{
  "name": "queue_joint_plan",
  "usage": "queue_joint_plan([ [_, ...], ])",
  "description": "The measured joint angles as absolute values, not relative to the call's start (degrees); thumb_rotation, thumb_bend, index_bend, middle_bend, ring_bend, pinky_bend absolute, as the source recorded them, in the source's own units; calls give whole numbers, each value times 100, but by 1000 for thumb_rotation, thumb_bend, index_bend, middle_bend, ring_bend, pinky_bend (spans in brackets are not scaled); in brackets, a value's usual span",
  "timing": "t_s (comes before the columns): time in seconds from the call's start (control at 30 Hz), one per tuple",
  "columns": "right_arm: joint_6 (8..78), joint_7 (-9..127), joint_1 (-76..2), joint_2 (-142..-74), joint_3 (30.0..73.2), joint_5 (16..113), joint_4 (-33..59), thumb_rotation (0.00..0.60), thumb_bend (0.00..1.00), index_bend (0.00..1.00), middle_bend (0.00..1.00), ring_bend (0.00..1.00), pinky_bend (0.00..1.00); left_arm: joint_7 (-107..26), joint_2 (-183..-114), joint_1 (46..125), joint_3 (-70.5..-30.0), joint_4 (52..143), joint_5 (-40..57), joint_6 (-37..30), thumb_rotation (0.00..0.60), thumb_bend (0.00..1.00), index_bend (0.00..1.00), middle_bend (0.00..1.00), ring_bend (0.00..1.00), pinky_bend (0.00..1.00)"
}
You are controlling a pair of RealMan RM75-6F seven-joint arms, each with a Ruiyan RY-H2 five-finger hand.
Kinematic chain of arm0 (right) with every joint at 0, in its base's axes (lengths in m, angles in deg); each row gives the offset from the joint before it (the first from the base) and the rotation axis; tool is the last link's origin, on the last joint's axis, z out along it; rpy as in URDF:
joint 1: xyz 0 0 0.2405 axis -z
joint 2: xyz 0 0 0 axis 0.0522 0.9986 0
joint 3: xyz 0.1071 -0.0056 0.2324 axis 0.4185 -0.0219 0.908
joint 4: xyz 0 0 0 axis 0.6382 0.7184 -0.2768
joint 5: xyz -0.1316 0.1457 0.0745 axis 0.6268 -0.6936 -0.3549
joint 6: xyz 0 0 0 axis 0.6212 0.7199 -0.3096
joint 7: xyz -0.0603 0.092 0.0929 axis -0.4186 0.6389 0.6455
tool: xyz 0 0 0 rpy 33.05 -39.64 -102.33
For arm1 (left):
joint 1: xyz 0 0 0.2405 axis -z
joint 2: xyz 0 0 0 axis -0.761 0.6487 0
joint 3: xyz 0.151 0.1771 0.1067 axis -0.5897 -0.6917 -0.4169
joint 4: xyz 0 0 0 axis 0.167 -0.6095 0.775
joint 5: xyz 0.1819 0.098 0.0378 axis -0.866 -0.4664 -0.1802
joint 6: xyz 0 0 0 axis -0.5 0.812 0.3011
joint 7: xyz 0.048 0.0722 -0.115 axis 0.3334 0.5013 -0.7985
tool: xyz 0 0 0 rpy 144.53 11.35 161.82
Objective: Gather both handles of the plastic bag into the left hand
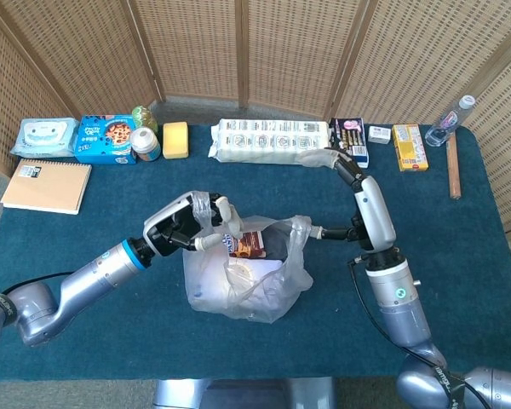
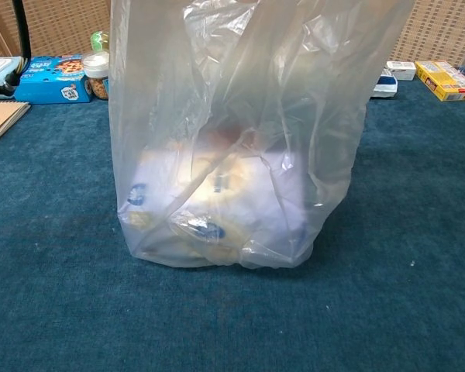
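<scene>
A clear plastic bag (image 1: pixel 247 277) full of packets stands mid-table and fills the chest view (image 2: pixel 225 155). My left hand (image 1: pixel 180 228) is at its upper left corner and grips the left handle (image 1: pixel 201 203), which sticks up crumpled above the fingers. The right handle (image 1: pixel 300 228) stands at the bag's upper right with a finger of my right hand holding it up. My right hand (image 1: pixel 325 159) is at the bag's right side, one finger in the plastic and the others reaching over the end of the tissue pack. Those pale fingers blend into the pack, so their spread is unclear. No hand shows in the chest view.
Along the back edge lie a wipes pack (image 1: pixel 45 136), cookie box (image 1: pixel 105 138), jar (image 1: pixel 145 143), yellow sponge (image 1: pixel 175 139), long tissue pack (image 1: pixel 271 141), yellow box (image 1: pixel 409 135) and bottle (image 1: pixel 451 119). A notebook (image 1: pixel 45 185) lies far left and a wooden stick (image 1: pixel 453 175) far right.
</scene>
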State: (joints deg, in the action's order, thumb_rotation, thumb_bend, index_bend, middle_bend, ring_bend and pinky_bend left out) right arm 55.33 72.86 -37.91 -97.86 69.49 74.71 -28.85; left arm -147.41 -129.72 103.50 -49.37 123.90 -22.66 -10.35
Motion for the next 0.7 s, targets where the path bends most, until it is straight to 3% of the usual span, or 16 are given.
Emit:
queue_joint_plan([
  [0.43,5510,7369,-3821,-9746,7010,7417,-2896,600,172,284,270,214,113,-14927,-13016,10417,-5043,12224,-2393,-997,19,173,354,360,255,313],
  [0.7,5489,7321,-3882,-9761,7050,7362,-2907,600,173,284,270,211,108,-15069,-12986,10536,-5145,12178,-2598,-1019,0,135,329,331,224,301],
])
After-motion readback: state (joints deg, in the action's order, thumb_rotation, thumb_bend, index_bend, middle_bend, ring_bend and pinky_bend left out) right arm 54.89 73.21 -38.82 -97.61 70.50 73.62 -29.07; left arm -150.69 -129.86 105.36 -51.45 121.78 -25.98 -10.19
